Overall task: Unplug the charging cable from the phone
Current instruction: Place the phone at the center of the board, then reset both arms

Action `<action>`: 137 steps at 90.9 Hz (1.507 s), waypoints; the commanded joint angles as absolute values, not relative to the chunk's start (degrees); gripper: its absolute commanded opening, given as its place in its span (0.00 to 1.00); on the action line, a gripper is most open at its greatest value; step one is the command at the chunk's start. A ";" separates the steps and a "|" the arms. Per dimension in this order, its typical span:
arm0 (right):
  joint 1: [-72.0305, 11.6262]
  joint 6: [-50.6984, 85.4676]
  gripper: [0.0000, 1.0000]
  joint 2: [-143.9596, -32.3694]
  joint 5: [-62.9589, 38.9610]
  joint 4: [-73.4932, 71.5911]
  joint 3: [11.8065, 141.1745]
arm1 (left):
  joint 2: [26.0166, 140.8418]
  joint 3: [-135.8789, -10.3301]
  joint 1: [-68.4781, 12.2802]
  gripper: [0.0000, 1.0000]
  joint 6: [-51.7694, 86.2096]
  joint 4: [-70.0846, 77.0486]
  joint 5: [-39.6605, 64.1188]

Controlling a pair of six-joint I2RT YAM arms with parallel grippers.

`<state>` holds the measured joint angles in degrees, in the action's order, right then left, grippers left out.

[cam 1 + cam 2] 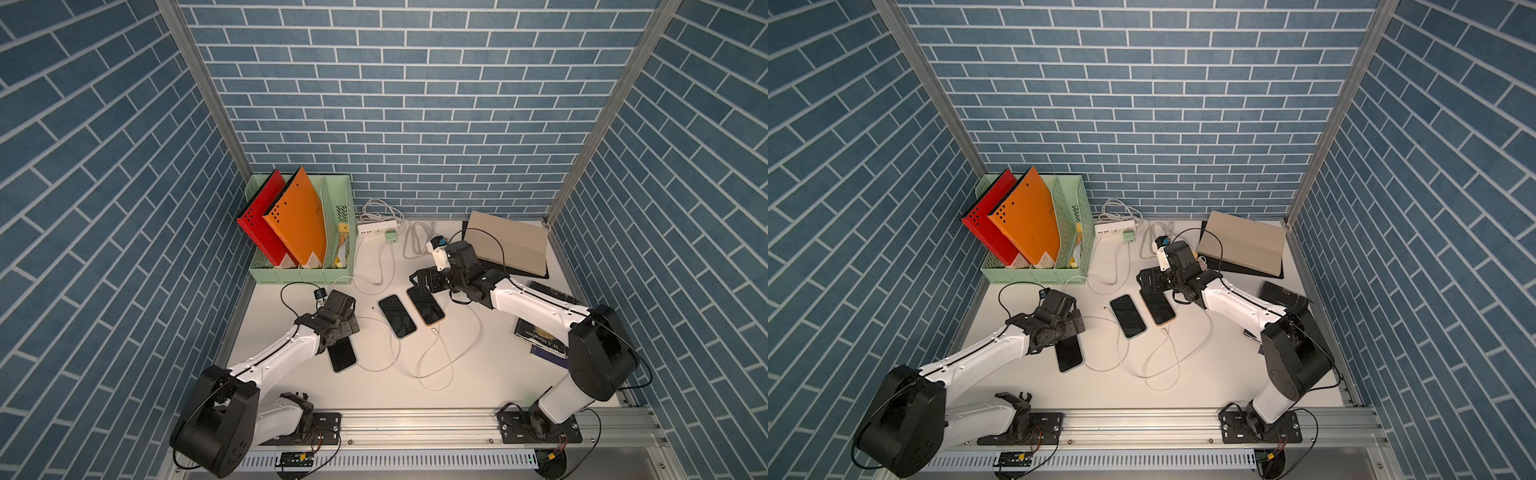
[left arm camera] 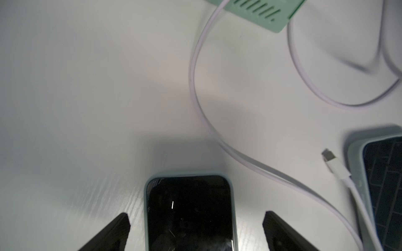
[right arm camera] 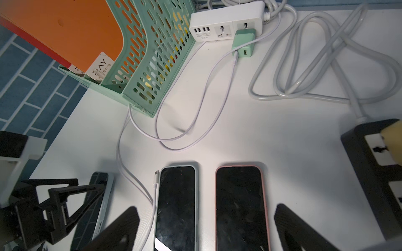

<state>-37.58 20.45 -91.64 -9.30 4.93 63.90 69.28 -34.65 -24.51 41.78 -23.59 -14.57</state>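
Three dark-screened phones lie on the white table. My left gripper (image 2: 195, 217) is open above the far end of the left phone (image 2: 189, 213), which has a pale green case, and its fingers stand clear of both sides. My right gripper (image 3: 206, 209) is open over the middle phone (image 3: 177, 206) and the pink-orange phone (image 3: 240, 206). A loose white cable plug (image 3: 156, 173) lies beside the middle phone's top corner. In a top view another loose plug (image 1: 434, 331) lies below the pink-orange phone (image 1: 426, 307). A cable passes the left phone's (image 1: 343, 355) near end; whether it is plugged in there is unclear.
A green file rack (image 1: 332, 249) with red and orange folders stands back left. Beside it are a white power strip (image 1: 376, 228), a green charger (image 1: 390, 237) and a coiled grey cord (image 1: 415, 241). A beige laptop (image 1: 511, 245) and a book (image 1: 540, 336) are right.
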 commanded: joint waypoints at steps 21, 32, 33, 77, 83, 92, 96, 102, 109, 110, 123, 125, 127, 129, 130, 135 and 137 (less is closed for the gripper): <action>-27.72 15.51 1.00 -80.38 1.08 1.54 54.34 | 63.21 -37.23 -24.58 1.00 31.74 -11.40 -28.88; -25.06 13.67 1.00 -75.70 5.05 -1.45 49.42 | 63.38 -35.58 -24.46 1.00 27.23 -4.09 -29.98; -24.88 13.51 1.00 -75.25 5.51 -1.78 48.97 | 63.29 -35.41 -24.45 1.00 26.97 -3.45 -30.28; -13.04 3.16 0.99 -69.19 11.06 -27.17 28.04 | 53.75 -14.21 -17.19 1.00 8.15 32.90 -32.75; -11.54 2.08 0.99 -70.64 10.88 -30.01 26.84 | 53.21 -13.10 -15.60 1.00 5.77 34.72 -32.06; -9.67 0.00 0.99 -73.23 10.28 -34.52 25.22 | 53.60 -10.58 -13.04 1.00 5.02 39.74 -29.69; -8.97 -0.95 0.99 -74.08 9.95 -36.60 24.44 | 54.32 -9.33 -11.71 1.00 5.01 42.75 -26.98; -7.76 -2.07 0.99 -74.79 8.88 -39.89 23.30 | 56.49 -8.39 -10.06 1.00 4.70 47.15 -23.95; -6.00 -2.21 0.99 -75.05 6.70 -44.00 21.64 | 60.44 -8.26 -8.15 1.00 3.56 51.52 -21.77; -5.77 -2.16 0.99 -75.05 6.38 -44.67 21.32 | 61.07 -8.26 -7.85 1.00 3.45 52.17 -21.35; -3.81 -2.10 0.99 -75.59 3.03 -53.78 17.30 | 70.27 -7.94 -3.84 1.00 2.65 63.30 -15.08; -3.57 -2.04 0.99 -75.74 2.34 -55.43 16.54 | 71.69 -8.36 -3.38 1.00 2.57 64.30 -13.81; -3.35 -2.03 0.99 -75.95 1.95 -56.90 15.94 | 72.50 -8.86 -3.00 1.00 2.45 64.90 -12.66; -3.28 -2.07 0.99 -76.23 1.61 -58.41 15.30 | 73.69 -9.22 -2.75 1.00 2.15 65.97 -11.78; -3.22 -2.13 0.99 -76.35 1.46 -59.13 15.03 | 74.33 -9.40 -2.69 1.00 2.09 66.56 -11.38; -3.02 -2.40 1.00 -77.24 1.15 -61.93 14.12 | 77.35 -10.63 -2.13 1.00 2.04 68.49 -9.02; -3.00 -2.45 0.99 -77.71 1.06 -62.72 13.83 | 78.42 -11.40 -1.98 1.00 1.87 68.01 -7.99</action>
